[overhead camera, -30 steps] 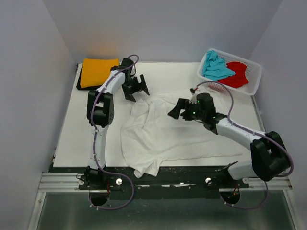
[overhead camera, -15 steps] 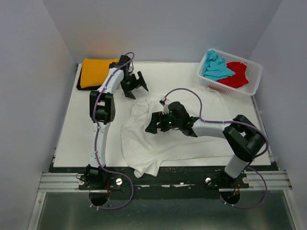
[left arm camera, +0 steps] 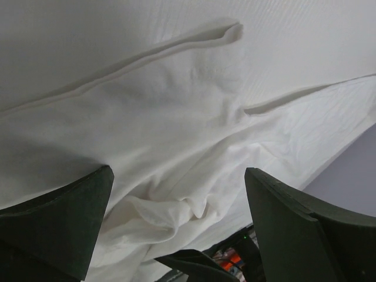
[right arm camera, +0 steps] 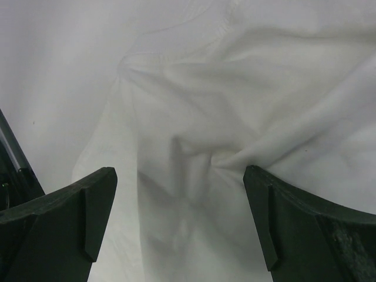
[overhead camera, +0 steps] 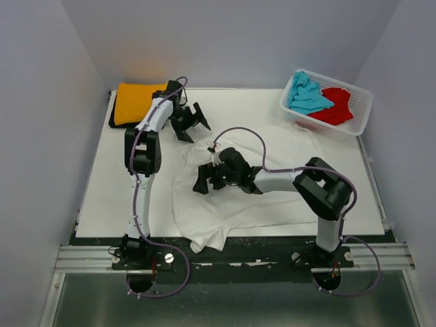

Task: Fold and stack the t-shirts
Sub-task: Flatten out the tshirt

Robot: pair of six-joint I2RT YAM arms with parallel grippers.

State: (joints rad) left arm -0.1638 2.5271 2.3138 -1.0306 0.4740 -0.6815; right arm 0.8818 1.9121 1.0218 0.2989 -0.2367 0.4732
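A white t-shirt (overhead camera: 225, 204) lies rumpled across the middle of the table; it fills the left wrist view (left arm camera: 176, 117) and the right wrist view (right arm camera: 194, 106). A folded orange-yellow t-shirt (overhead camera: 136, 101) lies on a black one at the back left. Turquoise (overhead camera: 305, 95) and red (overhead camera: 335, 105) t-shirts lie in the basket. My left gripper (overhead camera: 193, 122) is open and empty at the white shirt's far edge. My right gripper (overhead camera: 203, 180) is open and empty, low over the shirt's left part.
The white lattice basket (overhead camera: 361, 116) stands at the back right corner. Grey walls close in the table on three sides. The table's front edge (overhead camera: 225, 240) carries the arm bases.
My right arm has swung left across the white shirt, from its right part to its left part. My left gripper has shifted slightly back and stays open.
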